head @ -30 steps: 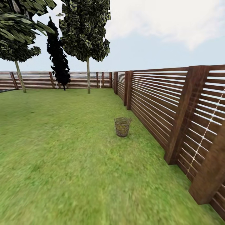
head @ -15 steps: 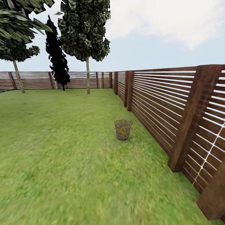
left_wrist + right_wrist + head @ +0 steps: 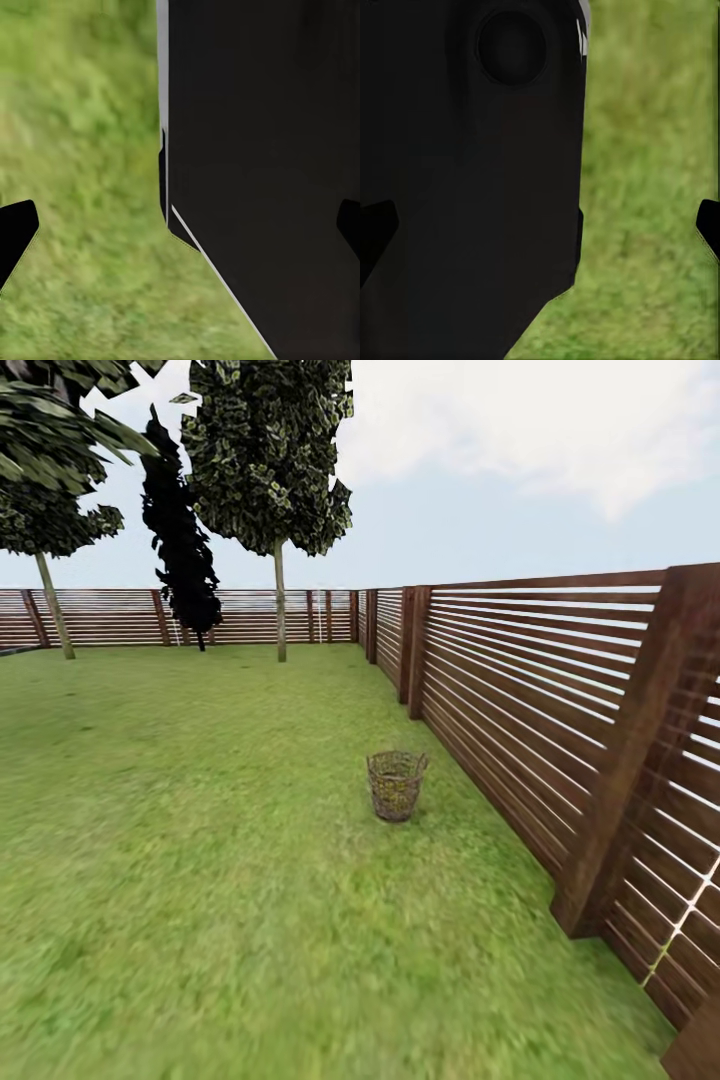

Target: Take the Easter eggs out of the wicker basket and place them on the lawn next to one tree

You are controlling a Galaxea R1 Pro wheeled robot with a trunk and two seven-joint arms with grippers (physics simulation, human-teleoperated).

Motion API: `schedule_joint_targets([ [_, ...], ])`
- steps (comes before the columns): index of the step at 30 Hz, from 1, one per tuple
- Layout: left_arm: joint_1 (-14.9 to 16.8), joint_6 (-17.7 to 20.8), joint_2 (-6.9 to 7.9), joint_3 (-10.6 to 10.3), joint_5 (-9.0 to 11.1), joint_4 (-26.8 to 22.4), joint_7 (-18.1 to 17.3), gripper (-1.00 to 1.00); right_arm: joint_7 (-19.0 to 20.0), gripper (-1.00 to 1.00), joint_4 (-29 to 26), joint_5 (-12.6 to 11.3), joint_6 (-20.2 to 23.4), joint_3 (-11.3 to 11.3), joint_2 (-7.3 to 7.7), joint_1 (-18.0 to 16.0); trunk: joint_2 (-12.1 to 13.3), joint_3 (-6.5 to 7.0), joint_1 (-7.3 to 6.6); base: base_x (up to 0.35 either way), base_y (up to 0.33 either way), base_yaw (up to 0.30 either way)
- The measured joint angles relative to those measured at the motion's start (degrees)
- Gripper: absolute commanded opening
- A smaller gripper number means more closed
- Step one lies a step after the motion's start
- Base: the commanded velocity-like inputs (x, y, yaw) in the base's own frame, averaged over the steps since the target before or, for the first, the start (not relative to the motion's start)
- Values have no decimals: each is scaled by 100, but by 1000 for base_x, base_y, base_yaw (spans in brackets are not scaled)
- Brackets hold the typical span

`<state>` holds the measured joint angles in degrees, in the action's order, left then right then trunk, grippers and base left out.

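The wicker basket point(image 3: 396, 785) stands upright on the lawn point(image 3: 200, 840), a short way from the fence and several metres ahead of me. Its weave is too small and far to show the three Easter eggs. The thick-trunked tree is out of view. In the left wrist view my left gripper point(image 3: 180, 229) is open, its dark fingertips point(image 3: 15, 232) wide apart over grass and the robot's black body. In the right wrist view my right gripper point(image 3: 540, 225) is also open, with nothing between its fingertips point(image 3: 709, 225).
A brown slatted fence point(image 3: 520, 700) runs along the right and across the back of the garden. Two thin-trunked trees point(image 3: 280, 605) point(image 3: 52, 605) and a dark cypress point(image 3: 182, 550) stand at the far end. Open grass spreads to the left.
The whole head view has shifted as I roll forward: the basket sits a little lower and closer, and the near fence posts have slid to the right.
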<state>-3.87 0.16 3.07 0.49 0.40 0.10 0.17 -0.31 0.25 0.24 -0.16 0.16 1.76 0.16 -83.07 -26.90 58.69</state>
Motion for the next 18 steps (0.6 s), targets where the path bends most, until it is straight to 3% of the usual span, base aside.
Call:
schedule_joint_targets([
  [18, 0, -1, 0, 0, 0, 0, -1, 100, 0, 100, 0, -3, 0, 0, 0, 1, 0, 0, 0, 345, 0, 0],
])
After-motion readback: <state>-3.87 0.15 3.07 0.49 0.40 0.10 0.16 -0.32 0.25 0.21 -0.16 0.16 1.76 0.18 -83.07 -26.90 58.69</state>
